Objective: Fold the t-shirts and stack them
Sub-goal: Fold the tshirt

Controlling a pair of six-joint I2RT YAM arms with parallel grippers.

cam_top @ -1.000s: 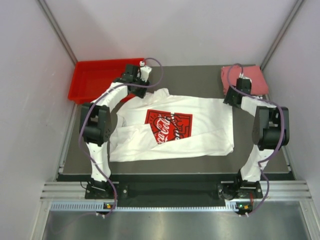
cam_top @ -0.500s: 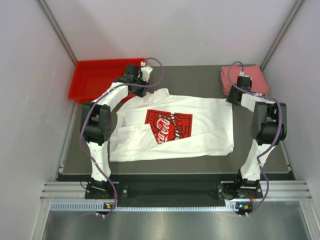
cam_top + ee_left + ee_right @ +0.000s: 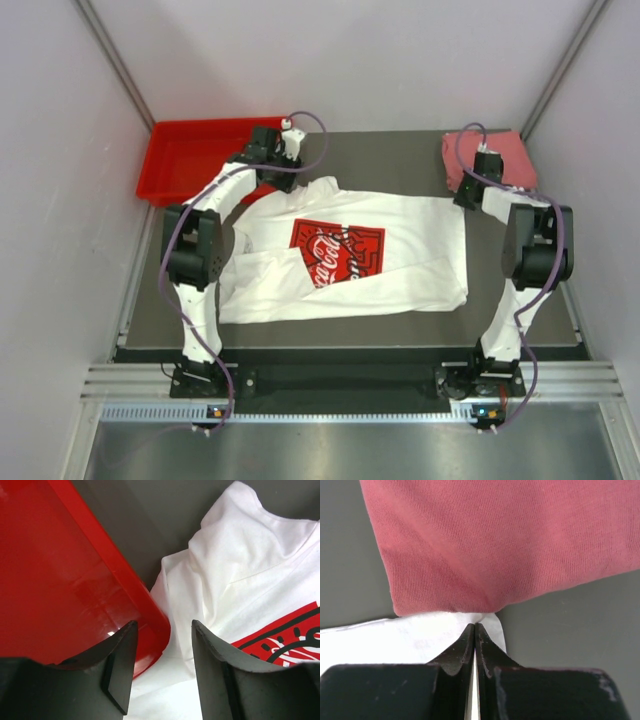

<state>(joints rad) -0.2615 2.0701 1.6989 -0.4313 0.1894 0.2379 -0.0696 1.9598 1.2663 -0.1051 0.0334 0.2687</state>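
Observation:
The white t-shirt [image 3: 400, 270] with a red printed logo lies spread on the dark mat. My left gripper [image 3: 262, 178] hangs over its far left shoulder [image 3: 250, 555], right beside the red bin's corner. That gripper [image 3: 162, 625] is open, with cloth below the jaws and nothing gripped. The pink-red folded t-shirt [image 3: 505, 150] rests at the far right. My right gripper [image 3: 463, 195] is at the white shirt's far right corner [image 3: 395, 640], where it meets the pink shirt [image 3: 495, 540]. In the wrist view this gripper [image 3: 475, 626] is shut, its tips pinching the white cloth's edge.
A rigid red plastic bin [image 3: 195, 155] stands at the far left, its rim [image 3: 145, 595] touching the white shirt's shoulder. Bare dark mat [image 3: 380, 160] lies between the bin and the pink shirt. Pale walls close in on both sides.
My right arm has shifted slightly toward the pink shirt. The left arm and both shirts look unmoved.

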